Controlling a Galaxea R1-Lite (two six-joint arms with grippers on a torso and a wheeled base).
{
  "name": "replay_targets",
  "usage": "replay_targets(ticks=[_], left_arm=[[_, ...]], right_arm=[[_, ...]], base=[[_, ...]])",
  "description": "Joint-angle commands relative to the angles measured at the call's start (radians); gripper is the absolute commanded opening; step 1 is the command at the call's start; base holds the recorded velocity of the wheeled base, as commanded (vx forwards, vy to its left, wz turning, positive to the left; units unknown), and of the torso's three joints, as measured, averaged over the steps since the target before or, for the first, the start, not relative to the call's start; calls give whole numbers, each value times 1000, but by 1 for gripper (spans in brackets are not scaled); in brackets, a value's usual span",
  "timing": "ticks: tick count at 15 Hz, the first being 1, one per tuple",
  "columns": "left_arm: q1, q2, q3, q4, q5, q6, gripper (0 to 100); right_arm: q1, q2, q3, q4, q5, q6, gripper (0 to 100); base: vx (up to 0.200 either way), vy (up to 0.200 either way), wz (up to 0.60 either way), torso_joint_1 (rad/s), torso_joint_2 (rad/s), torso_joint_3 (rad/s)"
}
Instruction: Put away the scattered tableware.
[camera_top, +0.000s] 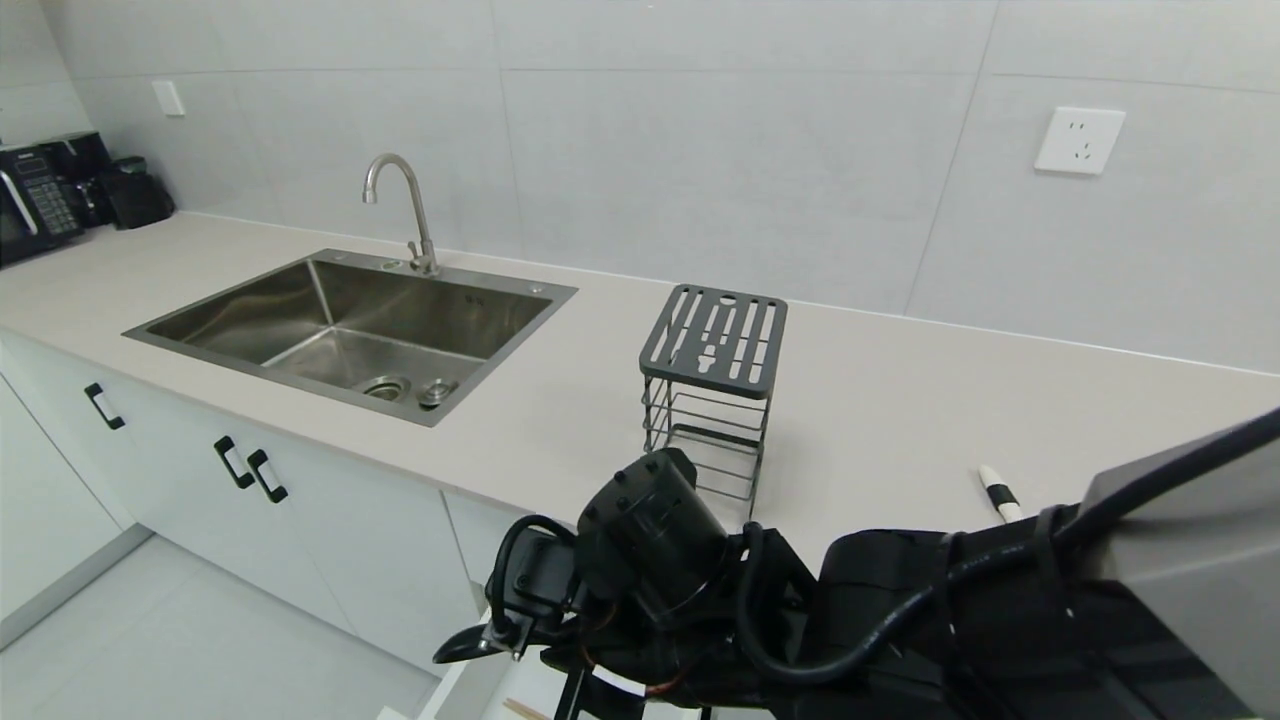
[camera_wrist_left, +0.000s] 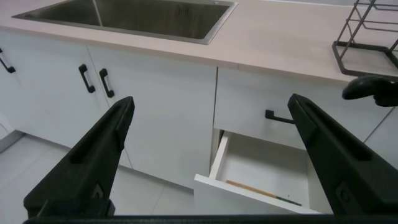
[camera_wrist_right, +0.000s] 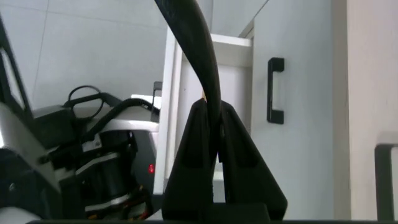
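Observation:
My right gripper (camera_wrist_right: 210, 115) is shut on the handle of a black spoon (camera_wrist_right: 198, 50). In the head view the gripper (camera_top: 512, 628) holds the spoon (camera_top: 458, 645) out over the open white drawer (camera_top: 470, 690) below the counter's front edge. The spoon's bowl (camera_wrist_left: 367, 87) also shows above the drawer (camera_wrist_left: 219, 163) in the left wrist view. A wooden chopstick (camera_wrist_left: 261, 191) lies inside the drawer. My left gripper (camera_wrist_left: 211, 102) hangs open in front of the cabinets, facing the drawer, with nothing between its fingers. A white and black utensil (camera_top: 998, 492) lies on the counter at the right.
A dark wire rack (camera_top: 712, 385) stands on the counter near its front edge, right behind my right arm. The steel sink (camera_top: 350, 325) with its faucet (camera_top: 405, 205) is to the left. Black cabinet handles (camera_top: 250, 470) line the fronts below. A drawer handle (camera_wrist_right: 275, 90) is beside the spoon.

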Motion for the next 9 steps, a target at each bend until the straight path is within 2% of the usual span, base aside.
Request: replay_targets(ticks=[1,4,6,9], left_arm=[[0,1,0,0,0,0,100],[0,1,0,2,0,0,100],[0,1,0,0,0,0,100],[0,1,0,0,0,0,100]], right_arm=[[-8,44,-56,1,1,-1,0],[-32,49,-92,-4,-3,2,0],[-22,61,-69,-4,-48,18,0],[-9,81,-46,-9,-51,30,0]], base=[[0,0,0,-266,530,246],[0,0,0,-271,536,261],[0,0,0,-271,527,249],[0,0,0,-119,233,118]])
